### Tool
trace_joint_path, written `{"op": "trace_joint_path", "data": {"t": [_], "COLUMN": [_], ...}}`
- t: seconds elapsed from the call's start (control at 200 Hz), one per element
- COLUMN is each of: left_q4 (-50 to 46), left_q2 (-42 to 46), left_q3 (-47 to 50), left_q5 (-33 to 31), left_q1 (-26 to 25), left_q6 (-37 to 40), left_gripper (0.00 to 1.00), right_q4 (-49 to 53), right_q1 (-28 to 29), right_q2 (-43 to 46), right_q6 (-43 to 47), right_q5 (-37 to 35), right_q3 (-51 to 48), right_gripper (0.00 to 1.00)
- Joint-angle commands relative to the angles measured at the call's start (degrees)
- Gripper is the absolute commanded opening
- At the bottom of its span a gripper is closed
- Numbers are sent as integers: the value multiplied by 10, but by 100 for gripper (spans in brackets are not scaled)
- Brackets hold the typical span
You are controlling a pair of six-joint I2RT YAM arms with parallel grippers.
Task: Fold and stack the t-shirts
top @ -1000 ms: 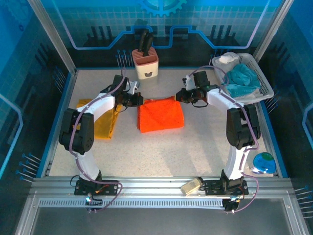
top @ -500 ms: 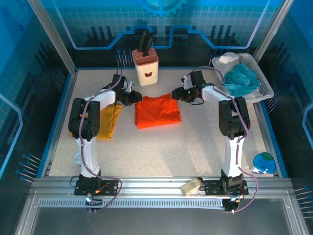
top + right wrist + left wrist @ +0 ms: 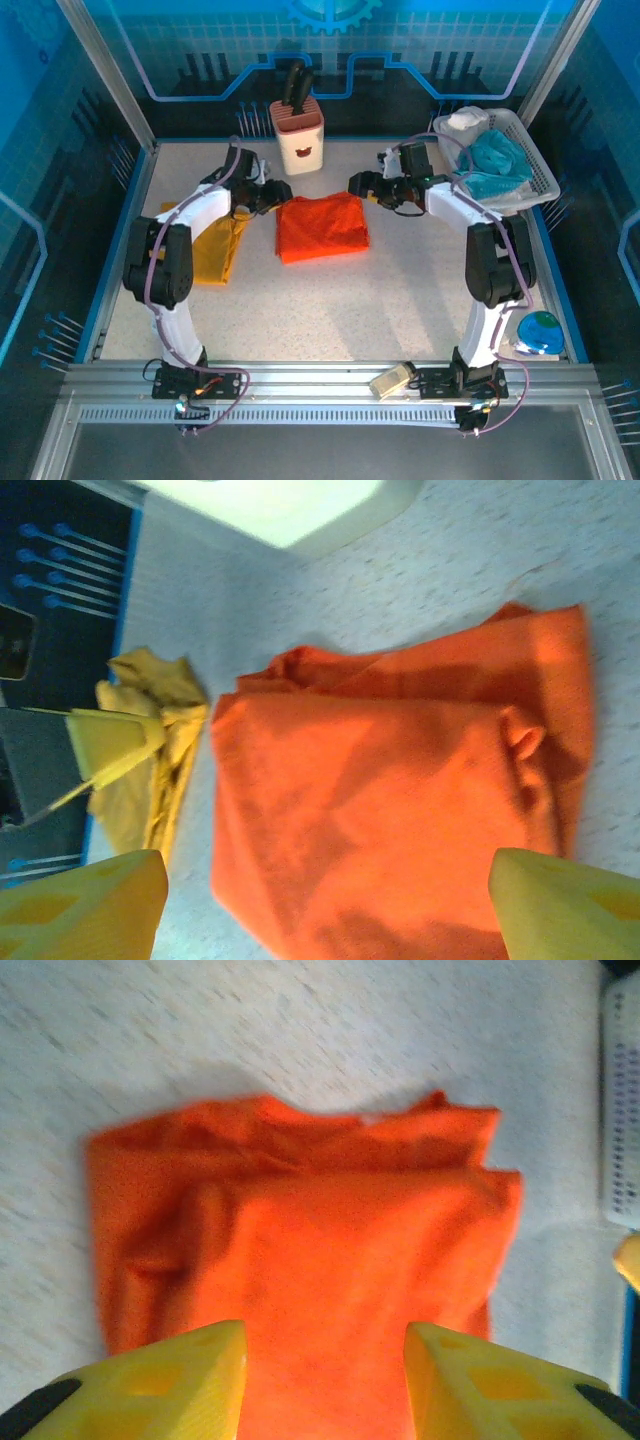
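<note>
**Orange t-shirt** [image 3: 322,227]: folded into a rough rectangle with layered, slightly uneven edges. It lies flat on the speckled desk [image 3: 350,300], far of centre and between the two arms.

**Mustard yellow t-shirt** [image 3: 215,245]: folded into a rough rectangle, on the desk left of the orange one and apart from it. It is partly under the left arm.

**Left fingers** [image 3: 165,1385]: parted and holding nothing, at the orange t-shirt's far left corner, with its cloth showing in the gap.

**Right fingers** [image 3: 560,900]: spread wide and holding nothing, at the orange t-shirt's far right corner.

**Cream holder** [image 3: 298,135]: upright with dark handles sticking out, beyond the orange t-shirt at the far edge.

**White basket** [image 3: 540,170]: at the far right corner, holding a teal cloth [image 3: 495,160] and a white cloth [image 3: 465,120].
</note>
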State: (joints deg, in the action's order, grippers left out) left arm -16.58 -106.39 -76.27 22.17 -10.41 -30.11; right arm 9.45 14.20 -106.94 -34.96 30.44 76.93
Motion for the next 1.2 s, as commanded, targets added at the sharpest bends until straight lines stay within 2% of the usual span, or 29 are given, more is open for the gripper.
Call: {"op": "trace_joint_path", "data": {"t": [0.0,0.21,0.36,0.52,0.79,0.906,1.046,1.196], "left_q4": [45,81,54,83,95,99,18,-120], "left_q2": [27,-3,-37,-61,-45,-21,39,44], "left_q3": [53,66,70,111,157,166,130,51], "left_q5": [11,-8,-57,-41,-9,35,38,-40], "left_q1": [-40,-105,-125,-98,-46,-20,7,14], "left_q6": [-99,-157,-143,-147,-138,-130,-60,56], "left_gripper": [45,44,42,42,42,42,47,58], "right_q4": [-135,-295,-349,-348,-299,-294,-279,-266], "right_q1": [24,63,62,44,30,28,25,26], "right_q2": [13,-30,-56,-77,-75,-73,-55,-28], "right_q6": [-143,-251,-273,-257,-205,-194,-174,-161], "right_q5": [62,60,44,40,31,39,70,108], "right_q3": [-68,-129,-169,-196,-207,-204,-186,-162], "right_gripper": [85,85,85,85,85,85,85,85]}}
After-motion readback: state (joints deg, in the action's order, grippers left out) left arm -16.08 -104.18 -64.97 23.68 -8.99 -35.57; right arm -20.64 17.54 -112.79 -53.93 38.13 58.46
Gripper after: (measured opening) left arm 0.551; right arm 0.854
